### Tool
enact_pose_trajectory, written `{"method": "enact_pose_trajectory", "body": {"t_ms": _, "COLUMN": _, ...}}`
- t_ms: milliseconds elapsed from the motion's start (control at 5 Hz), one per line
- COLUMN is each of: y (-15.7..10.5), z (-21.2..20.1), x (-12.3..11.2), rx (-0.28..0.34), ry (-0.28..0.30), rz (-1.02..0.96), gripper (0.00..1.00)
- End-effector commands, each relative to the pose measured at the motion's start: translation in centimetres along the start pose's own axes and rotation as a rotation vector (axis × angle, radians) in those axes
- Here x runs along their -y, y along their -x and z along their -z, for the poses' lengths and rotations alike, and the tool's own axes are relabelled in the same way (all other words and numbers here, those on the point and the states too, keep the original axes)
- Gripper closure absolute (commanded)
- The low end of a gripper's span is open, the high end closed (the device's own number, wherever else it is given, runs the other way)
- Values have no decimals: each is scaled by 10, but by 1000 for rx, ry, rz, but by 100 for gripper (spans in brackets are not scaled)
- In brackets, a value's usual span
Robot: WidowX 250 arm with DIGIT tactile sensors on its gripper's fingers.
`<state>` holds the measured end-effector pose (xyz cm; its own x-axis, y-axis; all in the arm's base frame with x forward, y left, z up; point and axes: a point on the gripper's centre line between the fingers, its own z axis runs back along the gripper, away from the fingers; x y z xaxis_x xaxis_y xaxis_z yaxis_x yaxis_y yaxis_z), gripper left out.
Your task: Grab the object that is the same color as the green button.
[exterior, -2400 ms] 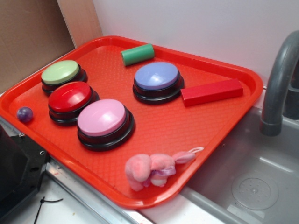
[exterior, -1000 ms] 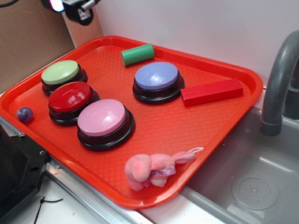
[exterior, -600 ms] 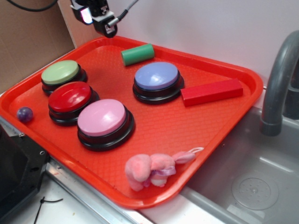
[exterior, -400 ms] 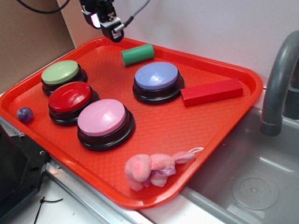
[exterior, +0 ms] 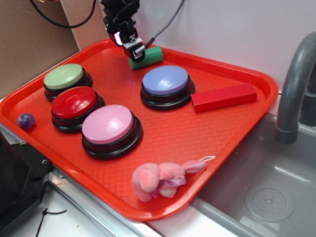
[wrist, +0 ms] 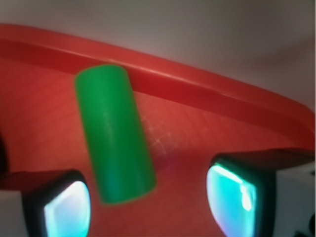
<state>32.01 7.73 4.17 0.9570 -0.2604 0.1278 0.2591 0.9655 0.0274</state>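
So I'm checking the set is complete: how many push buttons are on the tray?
4. The green button sits at the far left, the red button just in front, the pink button nearest the camera, and the blue button mid-tray. None looks hidden.

In the exterior view the claw (exterior: pixel 134 48) covers the left end of the green cylinder (exterior: pixel 149 56), so contact cannot be judged there. The arm runs off the top edge. In the wrist view (soft and blurred throughout) both fingers (wrist: pixel 61 205) are cut by the bottom edge, and the red tray (wrist: pixel 207 94) is cropped at both sides. The grey faucet (exterior: pixel 295 89) is clipped at the right edge.
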Motion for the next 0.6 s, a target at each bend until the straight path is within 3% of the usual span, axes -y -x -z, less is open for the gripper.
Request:
{"method": "enact_pose_trajectory", "body": {"t_ms": 0, "y": -20, "z": 0, "x": 0, "rx": 23, "ry": 6, "rz": 30, "gripper": 6}}
{"method": "enact_pose_trajectory", "body": {"t_ms": 200, "y": -22, "z": 4, "x": 3, "rx": 5, "ry": 26, "rz": 42, "gripper": 12}}
{"method": "enact_pose_trajectory", "body": {"t_ms": 400, "y": -22, "z": 10, "x": 3, "rx": 6, "ry": 33, "rz": 50, "gripper": 57}}
